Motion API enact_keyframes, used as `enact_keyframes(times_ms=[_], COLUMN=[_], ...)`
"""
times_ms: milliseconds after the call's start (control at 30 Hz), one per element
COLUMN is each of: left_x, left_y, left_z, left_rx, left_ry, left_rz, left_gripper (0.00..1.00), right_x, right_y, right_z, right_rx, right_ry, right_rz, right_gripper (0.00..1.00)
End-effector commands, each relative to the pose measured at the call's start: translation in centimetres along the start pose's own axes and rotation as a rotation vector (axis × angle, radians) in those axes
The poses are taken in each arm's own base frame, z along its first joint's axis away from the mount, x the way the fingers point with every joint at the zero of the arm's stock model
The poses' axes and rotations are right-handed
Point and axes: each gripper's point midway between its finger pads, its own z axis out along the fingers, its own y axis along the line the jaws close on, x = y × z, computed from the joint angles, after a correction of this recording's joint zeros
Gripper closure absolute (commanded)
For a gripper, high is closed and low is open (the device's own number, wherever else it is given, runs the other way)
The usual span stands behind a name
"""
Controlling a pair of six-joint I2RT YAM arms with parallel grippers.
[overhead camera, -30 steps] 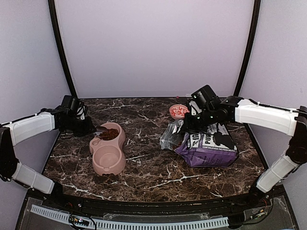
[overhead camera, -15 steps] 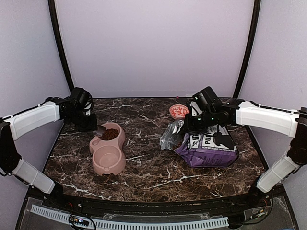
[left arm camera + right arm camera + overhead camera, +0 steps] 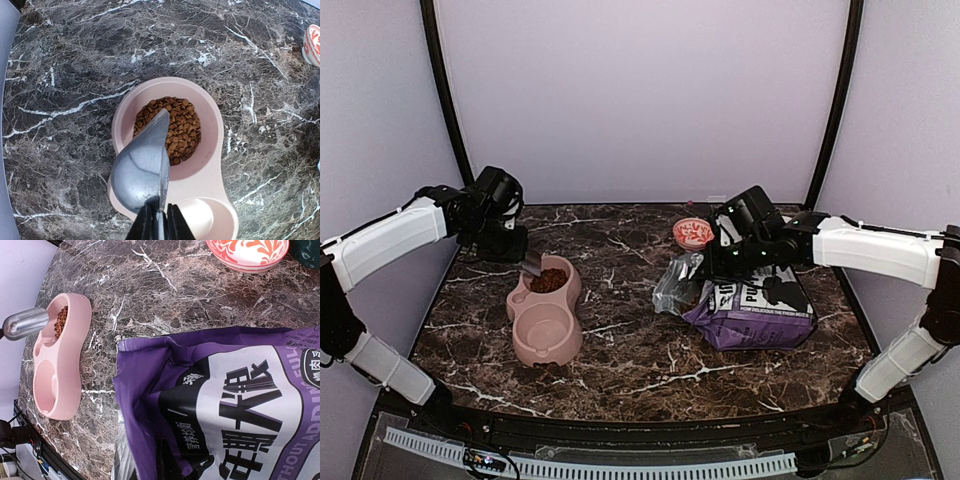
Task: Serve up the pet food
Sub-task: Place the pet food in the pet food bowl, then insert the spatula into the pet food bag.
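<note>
The pet food [image 3: 172, 127] is a heap of brown kibble in the far compartment of the pink double bowl [image 3: 206, 167]. My left gripper [image 3: 159, 226] is shut on the handle of a grey metal scoop [image 3: 142, 167], which hangs tilted over that compartment's left rim with its rounded back towards the camera. In the top view the scoop [image 3: 531, 265] sits just left of the kibble [image 3: 550, 280]. My right gripper [image 3: 725, 262] is shut at the upper edge of the purple-and-white bag [image 3: 760, 305]. Its fingers are hard to make out in the right wrist view.
The bowl's near compartment [image 3: 548, 335] holds no kibble. A small red-and-white patterned dish [image 3: 693, 232] stands at the back, just beyond the bag. The bag's silver-lined mouth [image 3: 675, 285] gapes towards the pink bowl. Black frame posts rise at both back corners.
My left arm has risen, carrying the scoop's handle end higher over the bowl. The right arm and the bag have barely moved.
</note>
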Motion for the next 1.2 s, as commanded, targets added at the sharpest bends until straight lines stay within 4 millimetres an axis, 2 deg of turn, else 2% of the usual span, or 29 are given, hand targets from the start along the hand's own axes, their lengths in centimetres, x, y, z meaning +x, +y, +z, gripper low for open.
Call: enact_keyframes(times_ms=[0, 133, 267, 433, 567, 667, 700, 767, 1167], left_x=[-0.3, -0.9, -1.1, -0.7, -0.3, 0.2, 1.0, 1.8, 3.5], left_y=[0.5, -1.6, -5.1, -10.3, -13.4, -15.0, -16.4, -17.9, -24.6], left_z=[-0.8, -1.6, -2.2, -3.5, -4.4, -4.3, -4.6, -4.5, -3.2], left_rx=[-0.062, 0.027, 0.166, 0.386, 0.537, 0.64, 0.683, 0.736, 0.898], left_ry=[0.005, -0.027, -0.046, -0.067, -0.089, -0.082, -0.071, -0.054, 0.0], left_rz=[0.043, 0.07, 0.111, 0.172, 0.201, 0.197, 0.218, 0.231, 0.269], left_gripper=[1.0, 1.0, 1.0, 1.0, 1.0, 1.0, 1.0, 1.0, 1.0], right_x=[-0.6, -0.6, -0.6, -0.5, -0.3, 0.1, 0.1, 0.1, 0.4], right_y=[0.7, 0.6, 0.9, 2.4, 2.4, 2.3, 2.3, 2.2, 1.9], right_z=[-0.8, -0.6, -0.6, -0.8, -0.6, -0.4, -0.4, -0.3, 0.1], right_rx=[-0.045, -0.043, -0.052, -0.121, -0.119, -0.118, -0.117, -0.112, -0.093], right_ry=[-0.035, -0.032, -0.028, -0.025, -0.019, -0.008, -0.008, -0.007, 0.006], right_rz=[-0.006, -0.011, -0.018, -0.049, -0.049, -0.048, -0.048, -0.048, -0.05], right_gripper=[1.0, 1.0, 1.0, 1.0, 1.0, 1.0, 1.0, 1.0, 1.0])
